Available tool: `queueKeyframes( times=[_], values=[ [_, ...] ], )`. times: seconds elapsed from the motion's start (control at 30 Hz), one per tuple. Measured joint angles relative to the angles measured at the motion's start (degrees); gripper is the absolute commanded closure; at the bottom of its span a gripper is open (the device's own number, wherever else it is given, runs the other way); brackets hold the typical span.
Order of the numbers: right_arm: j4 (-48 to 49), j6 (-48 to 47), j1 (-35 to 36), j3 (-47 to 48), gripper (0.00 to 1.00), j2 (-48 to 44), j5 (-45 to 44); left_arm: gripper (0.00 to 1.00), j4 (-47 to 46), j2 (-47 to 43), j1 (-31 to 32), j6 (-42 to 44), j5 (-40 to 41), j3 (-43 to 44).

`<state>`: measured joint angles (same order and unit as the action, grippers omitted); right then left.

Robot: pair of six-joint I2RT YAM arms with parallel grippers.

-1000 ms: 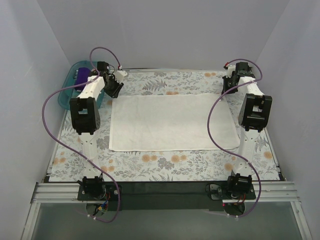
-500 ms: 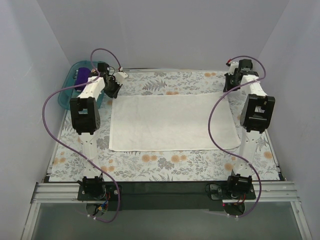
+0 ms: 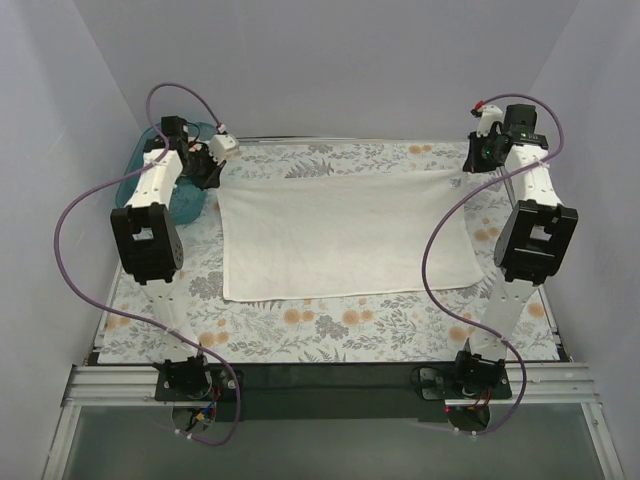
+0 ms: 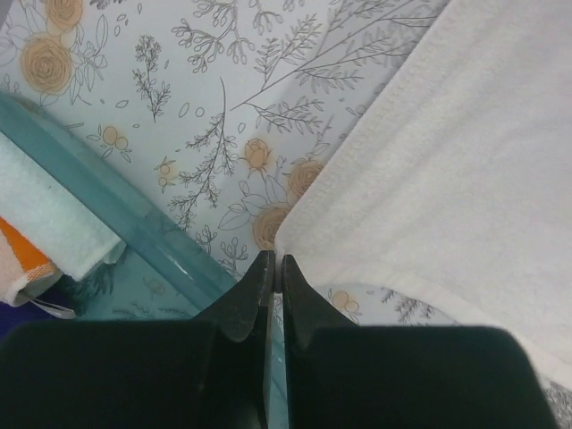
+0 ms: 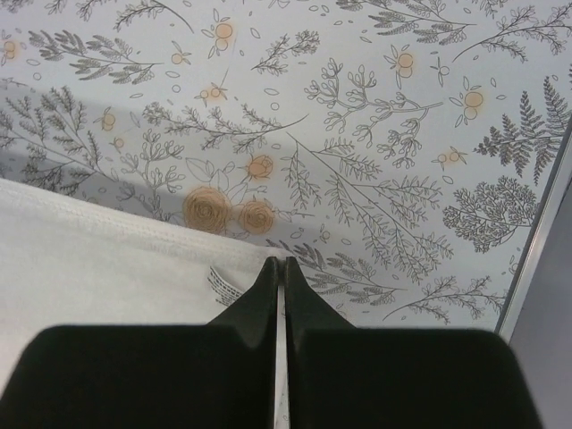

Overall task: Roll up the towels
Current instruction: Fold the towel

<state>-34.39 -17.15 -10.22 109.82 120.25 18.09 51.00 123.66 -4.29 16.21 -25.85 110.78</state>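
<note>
floral sheet [image 3: 330, 325] covers the table. white towel [image 3: 340, 235] is spread across the middle of it, its far edge lifted off the table, its far corners drawn out toward the two arms. teal tray [image 3: 137, 170] sits at the far left, just beside the towel's far-left corner. left gripper [image 4: 275, 264]: jaws together, pinched on that far-left corner. right gripper [image 5: 277, 265]: jaws together on the far-right corner. in the tray, pale teal roll [image 4: 49, 214] lies against white-orange roll [image 4: 16, 264]. towel label [image 5: 219, 281] shows just left of the right fingers
</note>
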Motion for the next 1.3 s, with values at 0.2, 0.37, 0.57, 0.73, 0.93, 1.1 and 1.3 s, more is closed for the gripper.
queueKeyframes(
  times=[0.2,0.37,0.57,0.73,0.93,1.1,1.3],
  values=[
    [-4.1,-3.1,-1.6,-5.2,0.99,-4.7,3.4,1.0,8.0,-6.5,-5.2,9.9,-9.8,-3.3],
    [-8.7,-7.3,-3.2,-11.5,0.99,-9.6,4.8,1.0,16.3,-9.5,-7.3,18.1,-13.7,-8.5],
    [-12.7,-13.5,-5.0,-20.5,0.99,-14.9,3.7,1.0,19.2,-15.4,-7.7,22.4,-13.1,-24.7],
    [-14.5,-17.5,-6.1,-26.0,0.99,-15.0,1.3,1.0,19.3,-17.5,-7.7,22.3,-11.6,-31.7],
    [-15.2,-18.8,-6.3,-30.2,0.99,-12.5,0.4,1.0,16.9,-17.9,-7.6,18.4,-10.1,-35.9],
    [-15.1,-18.6,-6.5,-30.5,0.99,-10.5,0.5,1.0,13.7,-19.2,-6.9,14.5,-7.7,-40.3],
    [-15.2,-18.6,-6.6,-30.5,0.99,-10.6,0.4,1.0,12.5,-19.3,-6.8,11.3,-7.0,-41.6]
  ],
)
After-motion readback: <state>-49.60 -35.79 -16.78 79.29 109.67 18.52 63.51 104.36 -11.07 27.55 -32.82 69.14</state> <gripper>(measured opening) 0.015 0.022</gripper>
